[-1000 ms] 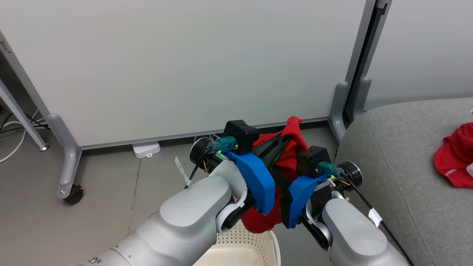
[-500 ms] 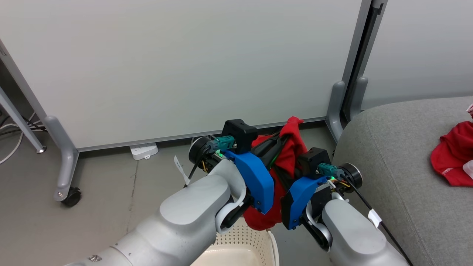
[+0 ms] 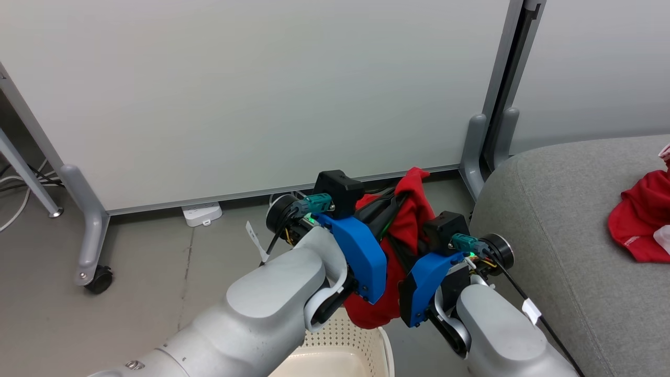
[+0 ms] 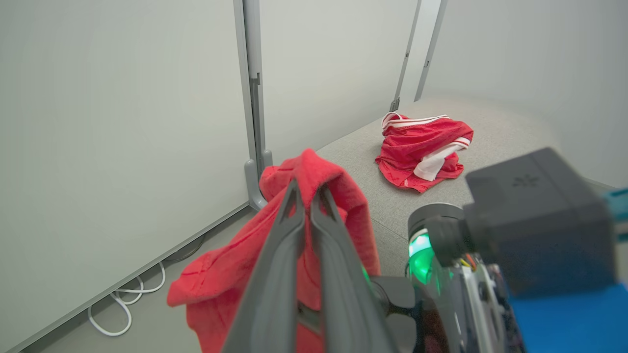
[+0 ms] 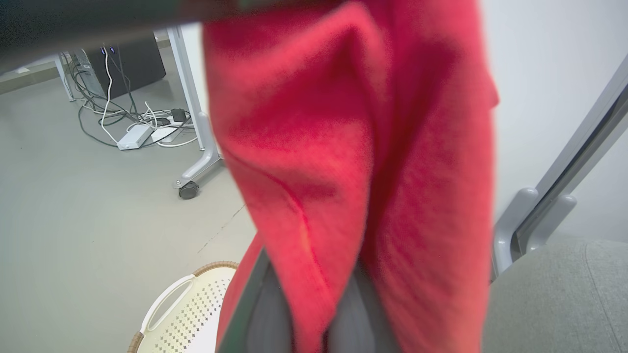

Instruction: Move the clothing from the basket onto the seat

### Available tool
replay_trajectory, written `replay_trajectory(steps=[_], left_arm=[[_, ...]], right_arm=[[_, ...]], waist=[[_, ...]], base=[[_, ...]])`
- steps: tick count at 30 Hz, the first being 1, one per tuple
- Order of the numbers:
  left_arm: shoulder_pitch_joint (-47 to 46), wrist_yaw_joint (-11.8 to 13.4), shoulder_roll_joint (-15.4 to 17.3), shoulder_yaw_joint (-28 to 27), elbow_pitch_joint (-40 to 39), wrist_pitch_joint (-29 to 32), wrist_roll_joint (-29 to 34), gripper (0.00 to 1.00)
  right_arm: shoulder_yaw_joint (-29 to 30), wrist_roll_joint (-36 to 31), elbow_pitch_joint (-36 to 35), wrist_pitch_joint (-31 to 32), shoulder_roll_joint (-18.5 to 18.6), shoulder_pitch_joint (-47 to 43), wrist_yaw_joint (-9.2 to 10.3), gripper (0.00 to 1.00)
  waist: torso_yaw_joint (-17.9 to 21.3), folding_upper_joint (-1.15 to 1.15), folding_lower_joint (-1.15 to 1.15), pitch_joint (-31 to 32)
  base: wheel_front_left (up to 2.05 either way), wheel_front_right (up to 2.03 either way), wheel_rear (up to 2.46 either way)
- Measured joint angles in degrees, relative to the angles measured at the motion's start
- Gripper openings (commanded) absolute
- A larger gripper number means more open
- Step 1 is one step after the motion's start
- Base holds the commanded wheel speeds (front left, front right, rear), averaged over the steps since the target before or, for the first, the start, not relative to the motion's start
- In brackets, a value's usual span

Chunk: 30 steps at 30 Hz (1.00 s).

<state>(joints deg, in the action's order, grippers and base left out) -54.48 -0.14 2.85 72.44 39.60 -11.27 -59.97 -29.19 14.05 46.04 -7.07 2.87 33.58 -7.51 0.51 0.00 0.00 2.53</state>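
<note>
A red garment (image 3: 416, 209) hangs in the air over the basket (image 3: 335, 340), draped across the tips of my left gripper (image 3: 404, 195). In the left wrist view, my left gripper (image 4: 305, 189) is shut, with the red garment (image 4: 221, 279) caught at its tips. My right gripper (image 3: 399, 250) sits just below and right of it. In the right wrist view, the red garment (image 5: 343, 147) covers the right gripper (image 5: 309, 304), whose fingers (image 5: 265, 314) pinch a fold. A second red garment (image 3: 641, 220) with white stripes lies on the grey seat (image 3: 555, 230) to the right.
White partition panels stand behind on grey feet with casters (image 3: 91, 235). A white power strip (image 3: 201, 213) lies at their base, and cables (image 5: 132, 122) trail on the grey floor. The seat's rounded corner (image 5: 554, 294) is close to my right arm.
The whole head picture has shifted a little as the camera moved. Both arms and the hanging garment keep the same pose relative to each other.
</note>
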Motion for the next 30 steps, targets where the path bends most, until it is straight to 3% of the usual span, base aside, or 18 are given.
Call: replay_trajectory(steps=[6,7,8,9,10,18,26,30], left_arm=[[-0.13,-0.08,0.01,0.18,0.01,-0.81,-0.08,0.00],[-0.14,-0.18,0.01,0.20,0.02,-1.02,-0.08,0.18],[-0.14,-0.36,0.01,0.22,0.05,-1.19,-0.05,0.42],[-0.15,-0.52,0.00,0.24,0.15,-1.35,0.00,0.78],[-0.15,-0.53,0.00,0.26,0.32,-1.67,0.15,1.00],[3.18,-1.51,1.31,-1.75,-0.73,-3.55,4.10,1.00],[19.56,-0.08,8.25,-18.38,-14.38,-3.77,18.48,1.00],[28.64,0.04,9.61,-25.27,-17.82,-3.77,23.75,1.00]], right_arm=[[-0.03,0.20,-0.01,-0.18,0.00,0.00,0.00,0.00],[-0.03,0.21,-0.02,-0.26,0.00,0.00,0.00,0.00],[-0.03,0.25,-0.03,-0.27,0.00,0.01,0.00,0.00],[-0.03,0.32,-0.03,-0.49,0.00,0.01,0.00,0.00],[-0.03,0.38,-0.03,-0.52,0.00,0.02,0.00,0.00],[0.30,0.89,0.00,-1.09,0.01,0.02,0.00,0.00],[1.10,0.94,0.05,-1.81,0.01,-0.04,0.00,0.00],[1.82,0.51,0.13,-2.02,0.00,-0.11,0.00,0.00]], waist=[[0.18,0.00,0.00,-0.09],[0.22,0.00,0.00,-0.09],[0.24,0.00,0.00,-0.10],[0.26,0.00,0.00,-0.11],[0.27,0.00,0.00,-0.13],[0.64,0.00,0.00,-0.23],[0.97,0.00,0.00,-0.97],[0.84,0.00,0.00,-1.27]], base=[[0.00,0.00,0.00],[0.00,0.00,0.00],[0.00,0.00,0.00],[0.00,0.00,0.00],[0.00,0.00,0.00],[0.00,0.00,0.00],[0.00,0.00,0.00],[0.00,0.00,0.00]])
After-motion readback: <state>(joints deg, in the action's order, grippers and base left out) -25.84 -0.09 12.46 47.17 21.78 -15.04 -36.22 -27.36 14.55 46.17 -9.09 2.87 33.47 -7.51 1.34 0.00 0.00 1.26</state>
